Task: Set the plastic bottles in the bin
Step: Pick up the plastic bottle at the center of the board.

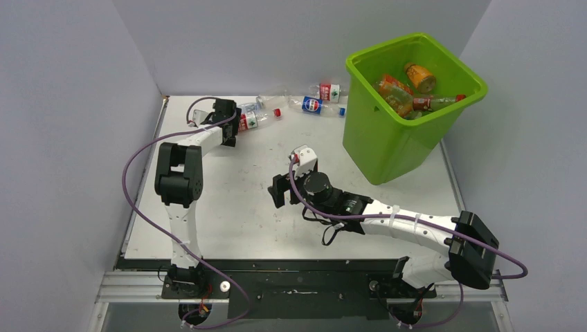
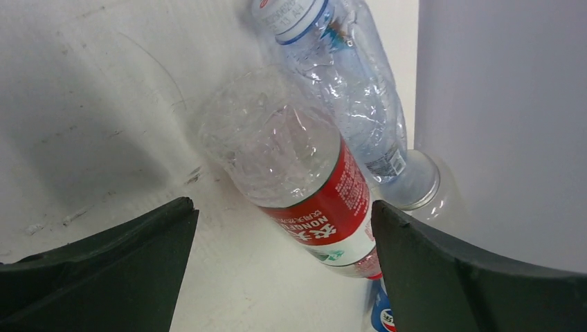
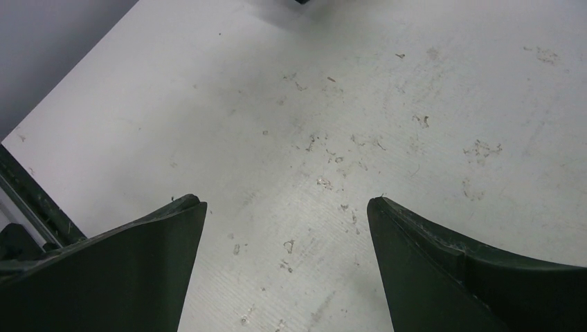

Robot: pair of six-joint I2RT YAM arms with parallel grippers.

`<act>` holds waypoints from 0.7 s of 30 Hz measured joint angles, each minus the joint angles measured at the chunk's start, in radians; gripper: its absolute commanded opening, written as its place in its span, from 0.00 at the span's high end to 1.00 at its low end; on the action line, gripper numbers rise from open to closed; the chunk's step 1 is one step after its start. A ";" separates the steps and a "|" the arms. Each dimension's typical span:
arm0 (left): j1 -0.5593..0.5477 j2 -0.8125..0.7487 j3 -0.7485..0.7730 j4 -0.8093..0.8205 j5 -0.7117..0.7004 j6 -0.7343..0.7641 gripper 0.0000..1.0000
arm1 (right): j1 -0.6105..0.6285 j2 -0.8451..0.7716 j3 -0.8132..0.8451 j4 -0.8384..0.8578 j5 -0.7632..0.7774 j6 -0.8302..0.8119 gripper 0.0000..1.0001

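The lime-green bin stands at the back right and holds several bottles, among them orange ones. Several more bottles lie along the back of the table: a clear red-labelled bottle, a clear one, a blue Pepsi one and another red-labelled one. My left gripper is open, right at the first red-labelled bottle, whose capped end lies close to the right finger; the left finger is apart from it. A second clear bottle lies behind it. My right gripper is open and empty over bare table.
Grey walls enclose the table on the left, back and right. The back wall is close behind the bottles at my left gripper. A sliver of Pepsi label shows by the right finger. The table's left edge shows in the right wrist view.
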 measured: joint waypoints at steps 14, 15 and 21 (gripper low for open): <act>-0.013 0.135 0.124 0.014 0.005 0.003 0.42 | -0.005 -0.060 0.024 -0.016 0.032 -0.001 0.10; -0.013 0.139 0.124 0.027 0.008 0.004 0.49 | -0.005 -0.066 0.024 -0.016 0.034 -0.001 0.10; -0.012 0.142 0.086 0.129 0.040 0.016 0.75 | -0.006 -0.092 0.024 -0.035 0.057 -0.004 0.10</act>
